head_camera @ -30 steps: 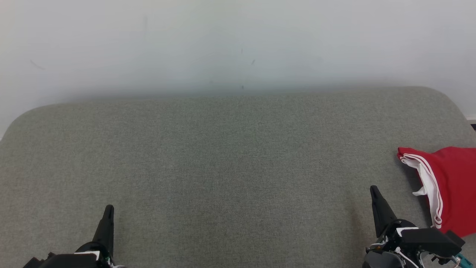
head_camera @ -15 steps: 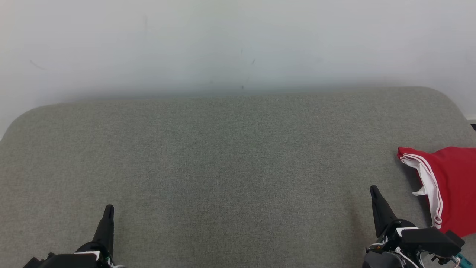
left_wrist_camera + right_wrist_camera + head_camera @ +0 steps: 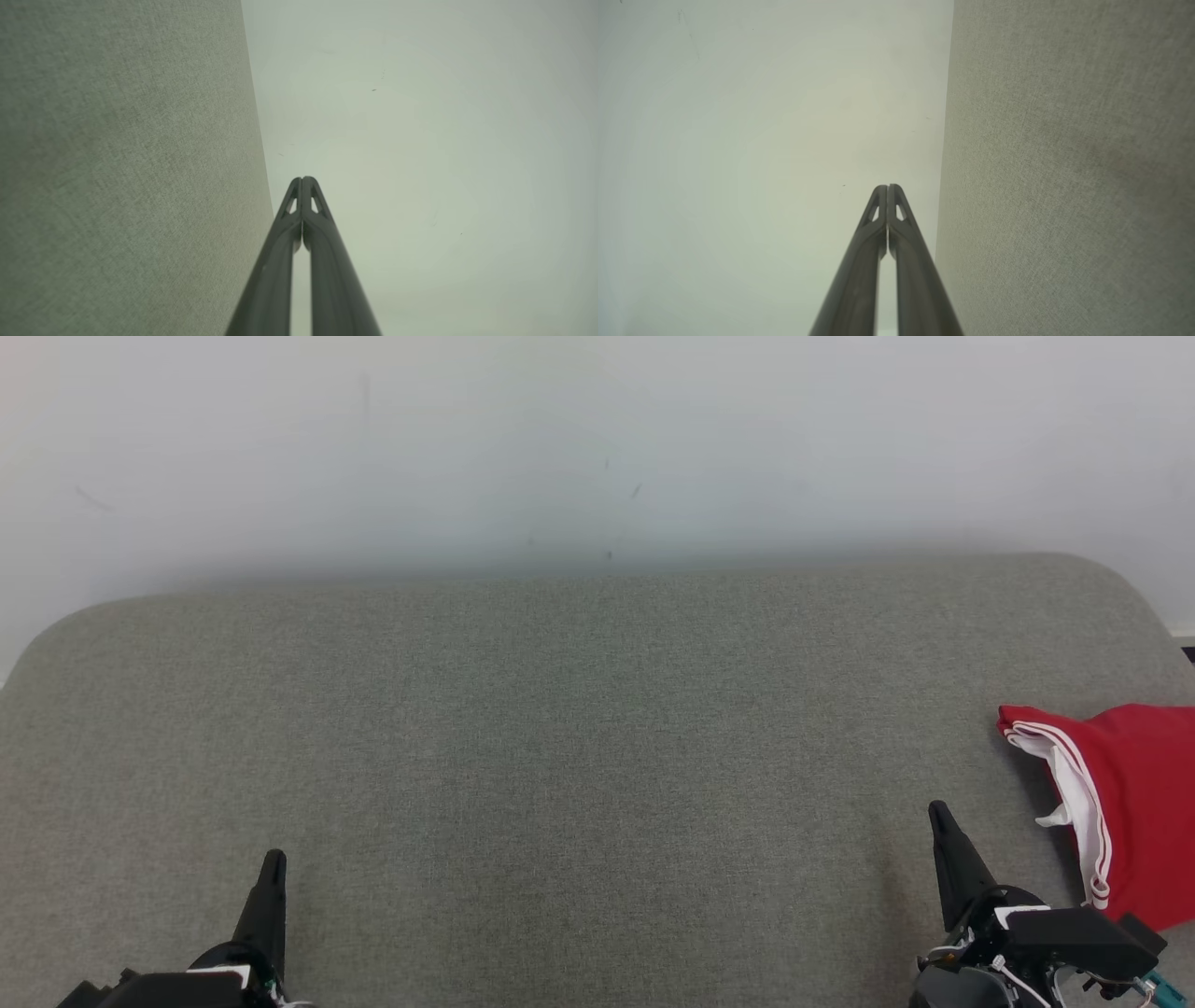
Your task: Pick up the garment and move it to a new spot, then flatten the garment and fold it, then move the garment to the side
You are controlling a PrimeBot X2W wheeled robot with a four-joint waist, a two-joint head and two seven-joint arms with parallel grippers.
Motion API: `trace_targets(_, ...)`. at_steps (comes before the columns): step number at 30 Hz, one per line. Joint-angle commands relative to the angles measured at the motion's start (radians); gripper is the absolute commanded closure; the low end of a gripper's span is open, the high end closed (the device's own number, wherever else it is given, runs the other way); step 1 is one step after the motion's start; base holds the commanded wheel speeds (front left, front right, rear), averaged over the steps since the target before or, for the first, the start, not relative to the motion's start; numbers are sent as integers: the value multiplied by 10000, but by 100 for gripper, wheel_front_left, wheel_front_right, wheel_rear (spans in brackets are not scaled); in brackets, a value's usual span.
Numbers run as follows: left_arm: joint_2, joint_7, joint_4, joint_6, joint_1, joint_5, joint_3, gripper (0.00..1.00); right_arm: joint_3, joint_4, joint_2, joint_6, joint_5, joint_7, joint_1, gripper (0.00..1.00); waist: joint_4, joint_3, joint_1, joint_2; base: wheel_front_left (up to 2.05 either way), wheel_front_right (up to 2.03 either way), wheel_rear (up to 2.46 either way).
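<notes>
A red garment [image 3: 1134, 803] with white side stripes is lying at the far right edge of the grey upholstered surface [image 3: 579, 728]. Part of it is running out of the head view, and its white-trimmed edge is facing the middle. It is sitting either as a loose heap or as a rough fold. How neatly it is layered cannot be told, with so much of it passing beyond the frame.

Just beside it, and not touching it, the right gripper [image 3: 938, 814] is resting low at the near edge. Its two dark fingers are pressing together into a single point and pinching nothing. Well apart, across a broad stretch of bare fabric, the left gripper [image 3: 273, 859] is mirroring that pose, fingers likewise meeting tip to tip and holding nothing.

Both wrist views are looking along those closed fingers toward the pale wall [image 3: 597, 448] behind the surface. This suggests the arms are sitting parked, level and off the cloth, rather than reaching for it.

Judging by position alone, the scene is fitting two readings. The garment may be waiting off to one side to be carried to the open middle. Or it may be one folded and set aside, with the arms at rest.
</notes>
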Motion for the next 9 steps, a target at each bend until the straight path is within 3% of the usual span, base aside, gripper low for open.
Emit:
trace_targets(1,49,4,-31,-37,-91,-58,34,100,-2,-20,27,-21,11,29,-38,100,0,0,0,0,0,0,0)
trace_targets(9,49,3,-32,-37,-91,-59,34,100,-1,-20,27,-21,11,30,-38,100,0,0,0,0,0,0,0)
